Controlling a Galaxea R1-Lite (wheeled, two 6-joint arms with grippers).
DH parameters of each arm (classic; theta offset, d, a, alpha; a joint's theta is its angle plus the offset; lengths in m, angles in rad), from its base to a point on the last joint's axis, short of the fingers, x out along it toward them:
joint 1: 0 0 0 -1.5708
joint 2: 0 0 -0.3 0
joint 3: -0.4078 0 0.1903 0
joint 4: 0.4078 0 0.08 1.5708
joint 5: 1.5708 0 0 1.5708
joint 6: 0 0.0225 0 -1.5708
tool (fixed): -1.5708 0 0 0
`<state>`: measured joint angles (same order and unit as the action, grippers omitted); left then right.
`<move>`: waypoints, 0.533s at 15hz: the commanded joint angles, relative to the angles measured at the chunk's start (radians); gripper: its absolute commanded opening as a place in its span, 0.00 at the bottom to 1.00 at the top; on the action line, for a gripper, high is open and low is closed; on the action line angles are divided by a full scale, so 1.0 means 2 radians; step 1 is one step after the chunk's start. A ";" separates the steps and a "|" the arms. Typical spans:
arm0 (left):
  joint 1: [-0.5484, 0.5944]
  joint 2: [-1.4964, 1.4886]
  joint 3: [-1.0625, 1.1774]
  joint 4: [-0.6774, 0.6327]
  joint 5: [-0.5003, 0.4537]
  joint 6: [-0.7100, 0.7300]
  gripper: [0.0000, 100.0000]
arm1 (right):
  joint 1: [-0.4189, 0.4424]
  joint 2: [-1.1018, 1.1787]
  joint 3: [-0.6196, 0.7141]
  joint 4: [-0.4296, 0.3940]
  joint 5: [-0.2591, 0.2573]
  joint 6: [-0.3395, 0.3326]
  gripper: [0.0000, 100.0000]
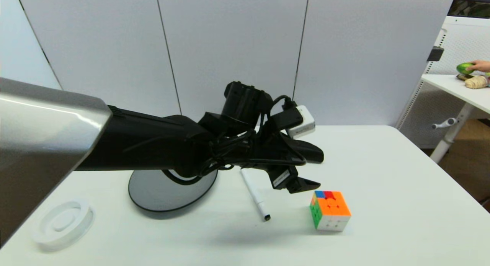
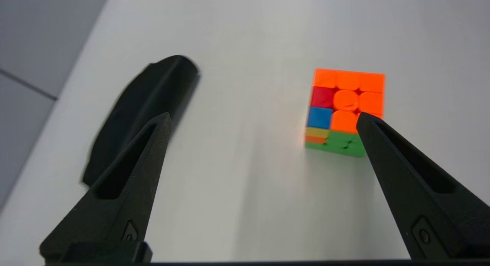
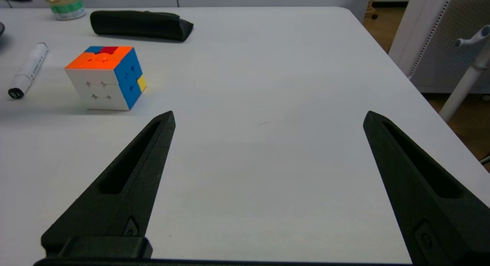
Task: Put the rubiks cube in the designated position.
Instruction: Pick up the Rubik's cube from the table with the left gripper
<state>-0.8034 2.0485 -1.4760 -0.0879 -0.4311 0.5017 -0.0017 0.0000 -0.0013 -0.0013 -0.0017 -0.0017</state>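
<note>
At the far left of the head view a white ring-shaped dish (image 1: pixel 63 223) sits near the table's front edge. Next comes a dark grey round plate (image 1: pixel 160 193), its upper part hidden behind the left arm, which reaches in from the left and crosses above it. A white marker pen (image 1: pixel 255 195) lies just right of the plate, its far end tucked under the wrist. The left gripper (image 1: pixel 312 170) hangs above the table, fingers spread wide and holding nothing; its far finger blends into a black pouch (image 2: pixel 141 116) lying behind it, so the two are hard to separate from the head camera.

The rubiks cube (image 1: pixel 330 210) rests on the bare white table (image 1: pixel 402 189), just right of the marker and near the gripper's fingertips without touching them, orange face up, green and white sides toward the camera. In the left wrist view one fingertip overlaps the cube's corner.

The right gripper (image 3: pixel 268 118) shows only in its own wrist view, low over open tabletop right of the cube, spread and empty. A small tin can (image 3: pixel 66 5) stands at the far edge. Grey panels back the table; a second white desk (image 1: pixel 459 88) stands at right.
</note>
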 commanded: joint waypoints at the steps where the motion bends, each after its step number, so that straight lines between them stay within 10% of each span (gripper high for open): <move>1: -0.017 0.016 0.002 0.001 -0.006 0.000 1.00 | 0.000 0.001 0.000 0.000 0.000 0.000 1.00; 8: -0.042 0.040 0.012 0.000 -0.028 0.000 1.00 | 0.000 0.001 0.000 0.000 0.000 0.000 1.00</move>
<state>-0.8755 2.1123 -1.4466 -0.0860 -0.4843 0.4974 -0.0017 0.0000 -0.0017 -0.0017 -0.0017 -0.0009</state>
